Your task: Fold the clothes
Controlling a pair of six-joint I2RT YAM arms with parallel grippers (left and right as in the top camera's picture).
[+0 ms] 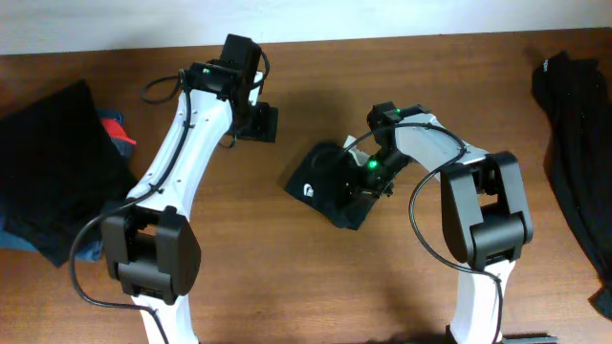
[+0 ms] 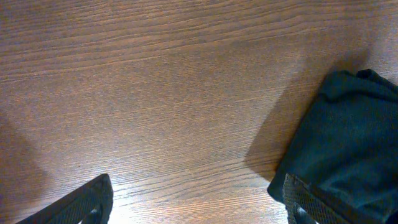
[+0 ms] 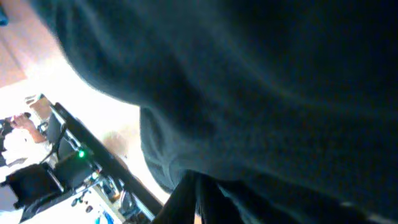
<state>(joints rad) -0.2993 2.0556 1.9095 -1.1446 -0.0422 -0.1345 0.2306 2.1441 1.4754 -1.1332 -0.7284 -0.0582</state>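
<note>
Three dark lots of cloth lie on the wooden table (image 1: 287,277); at the far left a loose heap of black clothes (image 1: 53,162) rests over scraps of blue and red fabric (image 1: 117,134) that peek out at its right edge; next, the left gripper (image 1: 260,122) hovers over bare wood near the far edge, released, its fingers spread wide with nothing between them; at the centre the black shirt (image 1: 330,182) lies folded into a compact bundle, its small white logo (image 1: 308,190) facing up at the left corner; the right gripper (image 1: 371,177) is down on the shirt's right side, clenched on a fold of it, black fabric filling its wrist view down to the closed fingers (image 3: 186,199); at the far right another black garment (image 1: 574,143) lies long and crumpled, well apart.
</note>
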